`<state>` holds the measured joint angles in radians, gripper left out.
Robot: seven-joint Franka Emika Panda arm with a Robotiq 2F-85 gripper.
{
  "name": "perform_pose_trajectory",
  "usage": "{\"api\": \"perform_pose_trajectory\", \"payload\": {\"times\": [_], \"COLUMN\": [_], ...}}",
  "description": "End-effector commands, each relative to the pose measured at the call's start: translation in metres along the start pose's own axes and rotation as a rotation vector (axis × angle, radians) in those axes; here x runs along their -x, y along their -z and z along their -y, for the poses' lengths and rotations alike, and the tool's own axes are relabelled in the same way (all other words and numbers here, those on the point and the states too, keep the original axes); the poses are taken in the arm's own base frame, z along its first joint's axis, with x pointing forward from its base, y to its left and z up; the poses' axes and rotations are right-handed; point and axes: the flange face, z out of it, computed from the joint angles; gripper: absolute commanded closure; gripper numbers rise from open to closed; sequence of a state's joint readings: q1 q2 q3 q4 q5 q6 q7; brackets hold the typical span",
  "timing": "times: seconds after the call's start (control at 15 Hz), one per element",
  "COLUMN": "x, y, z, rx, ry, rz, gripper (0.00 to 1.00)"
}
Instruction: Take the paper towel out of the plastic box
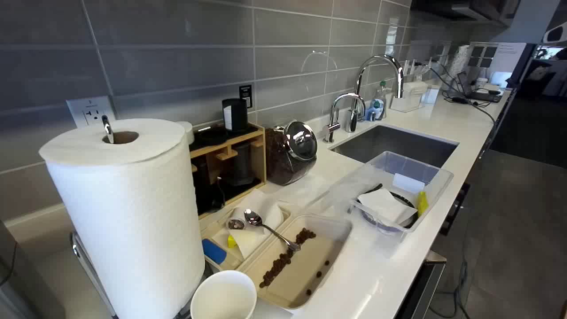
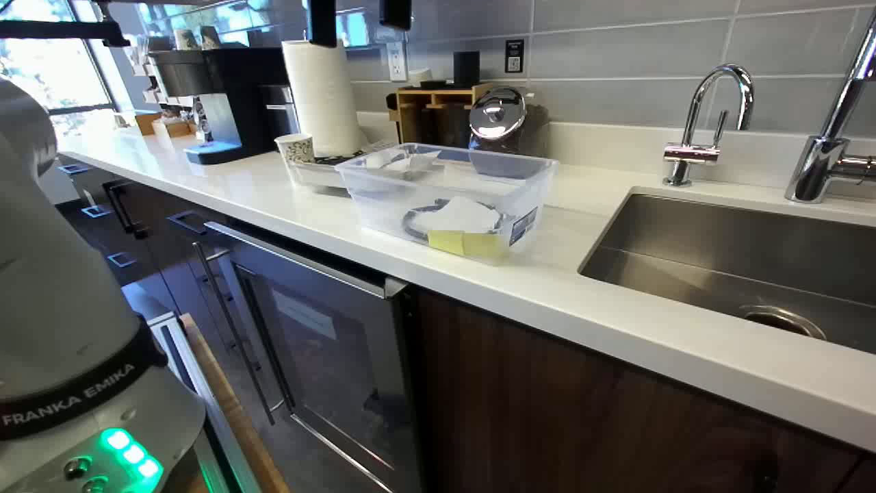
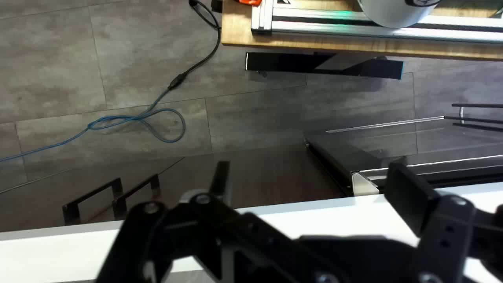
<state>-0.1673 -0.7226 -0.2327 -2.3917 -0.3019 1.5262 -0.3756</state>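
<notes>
The plastic box is a clear, open-topped rectangular box (image 1: 402, 164) on the white counter; it also shows in an exterior view (image 2: 366, 198). The paper towel, a crumpled white sheet (image 1: 386, 205), lies inside on a dark ring (image 1: 407, 203). The towel also shows through the box wall (image 2: 464, 216). A yellow piece (image 2: 460, 242) is at the box's edge. My gripper (image 2: 358, 27) shows only as two dark fingertips at the top of an exterior view. In the wrist view the gripper (image 3: 312, 184) is open and empty above the counter's front edge; box and towel are out of view there.
A beige tray with brown beans (image 1: 297, 274) and a compartment tray with a spoon (image 1: 257, 217) stand beside the box. A paper towel roll (image 1: 124, 212), white cup (image 1: 223, 297), jar (image 1: 288, 155), sink (image 1: 394, 144) and faucets (image 1: 376, 66) are along the counter (image 2: 616, 315).
</notes>
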Motion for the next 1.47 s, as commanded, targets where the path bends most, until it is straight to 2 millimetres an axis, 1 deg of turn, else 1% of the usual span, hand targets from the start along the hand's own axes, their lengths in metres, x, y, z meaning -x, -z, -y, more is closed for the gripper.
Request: {"api": "perform_pose_trajectory", "payload": {"times": [0.0, 1.0, 1.2, 1.33, 1.4], "x": [0.0, 0.0, -0.033, -0.057, -0.075], "y": [0.0, 0.0, 0.015, 0.027, 0.034], "z": [0.0, 0.0, 0.009, 0.02, 0.028], "rx": [0.0, 0.0, 0.002, 0.008, 0.002], "ry": [0.0, 0.0, -0.021, -0.052, -0.077], "rz": [0.001, 0.001, 0.003, -0.004, -0.002], "gripper": [0.0, 0.0, 0.0, 0.0, 0.0]}}
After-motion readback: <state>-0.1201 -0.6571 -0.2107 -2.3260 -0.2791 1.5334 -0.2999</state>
